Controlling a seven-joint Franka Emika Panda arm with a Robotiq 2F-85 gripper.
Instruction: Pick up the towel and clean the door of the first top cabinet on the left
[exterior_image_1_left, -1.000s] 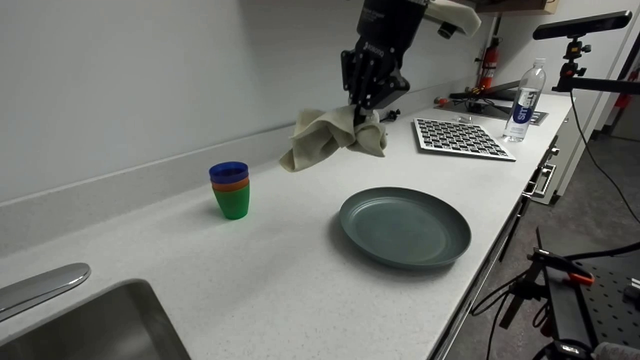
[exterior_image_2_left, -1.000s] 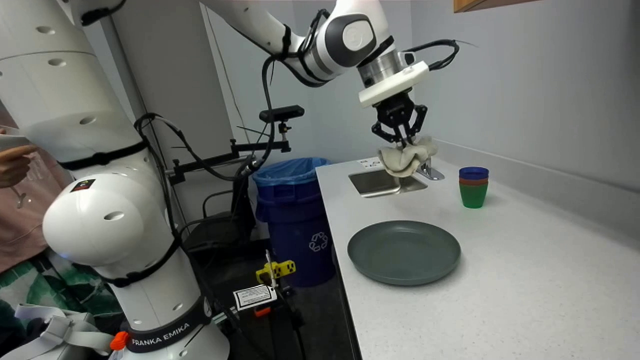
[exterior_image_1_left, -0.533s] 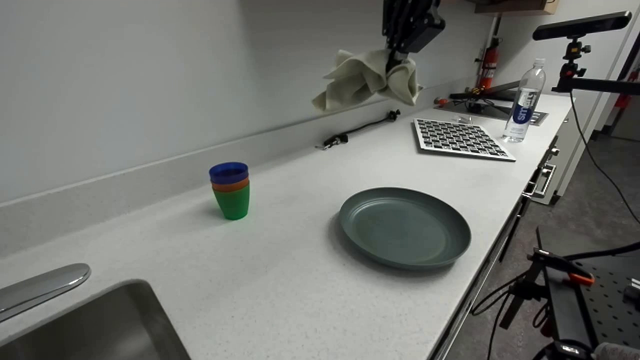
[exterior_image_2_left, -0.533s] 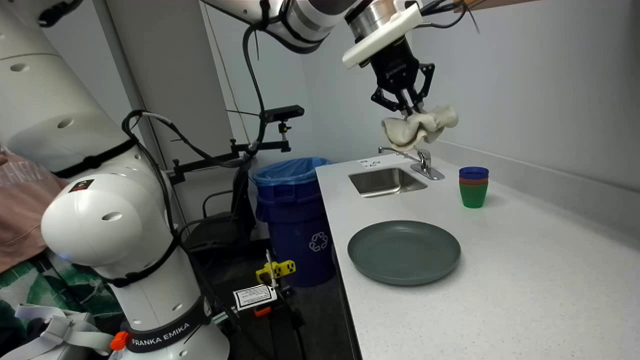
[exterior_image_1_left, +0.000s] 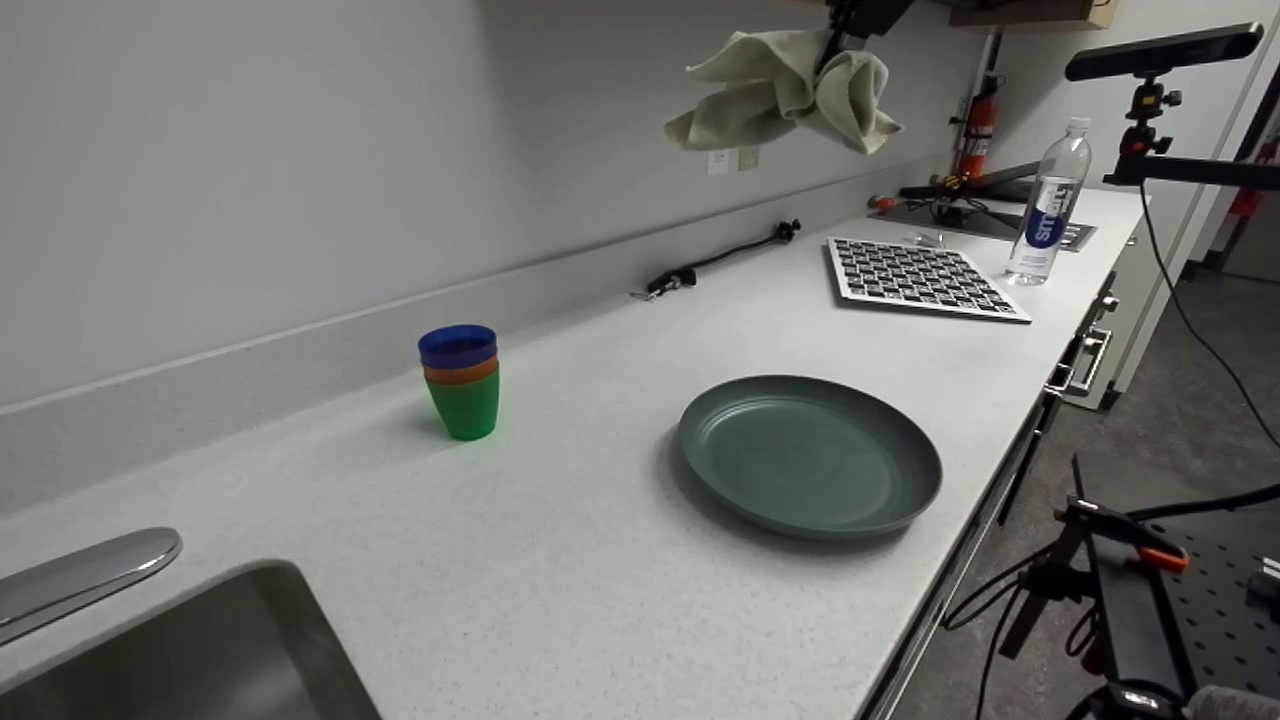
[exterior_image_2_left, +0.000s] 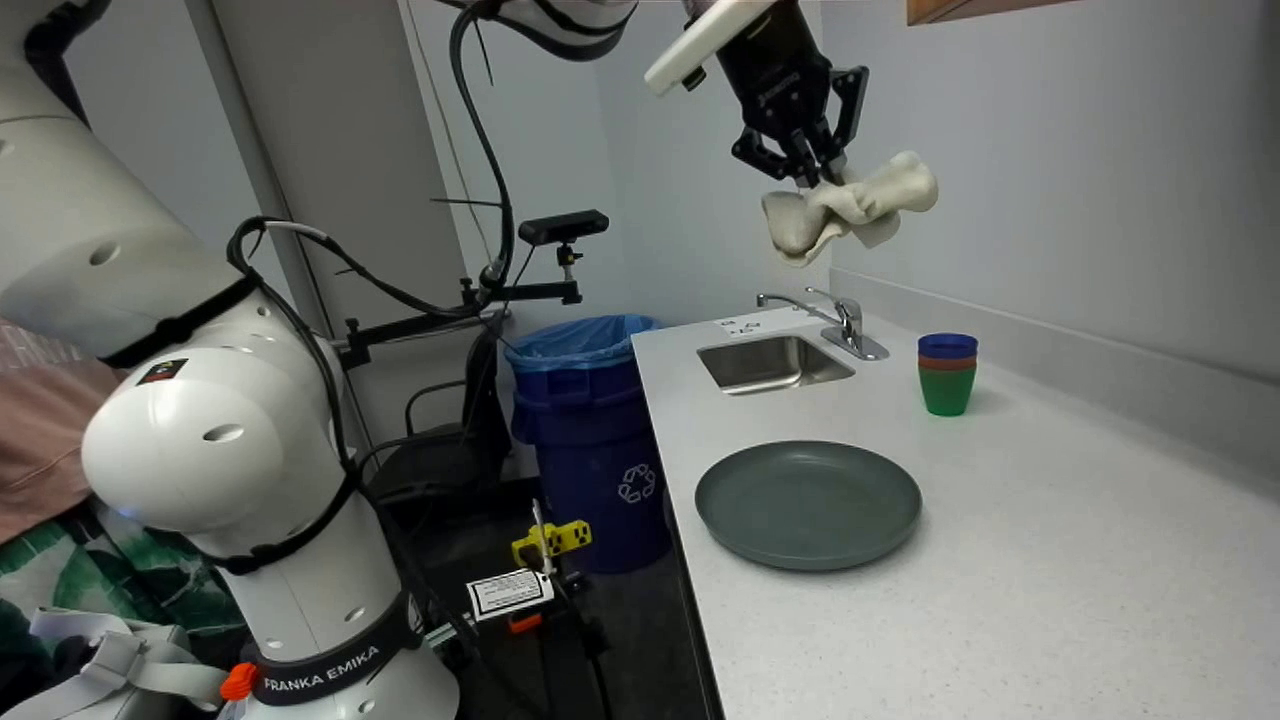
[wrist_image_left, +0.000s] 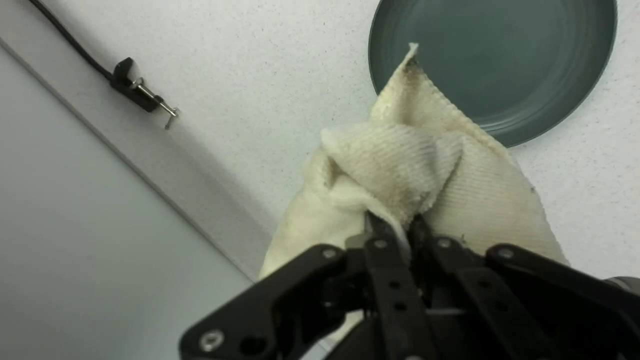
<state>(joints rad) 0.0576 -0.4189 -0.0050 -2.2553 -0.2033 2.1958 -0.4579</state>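
Downward-tilted gripper (exterior_image_2_left: 821, 178), jaws clamped

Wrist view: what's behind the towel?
The pointed corner of the towel overlaps the dark green plate; white countertop and grey wall show past the towel's other edges. Whatever lies directly behind its bunched middle is covered and can't be seen.

Before me a smooth, pale-grey wall (exterior_image_1_left: 250, 170) rises behind a long, white, speckled counter (exterior_image_1_left: 560, 560); below it I see a mottled dark-grey floor (exterior_image_1_left: 1150, 425).
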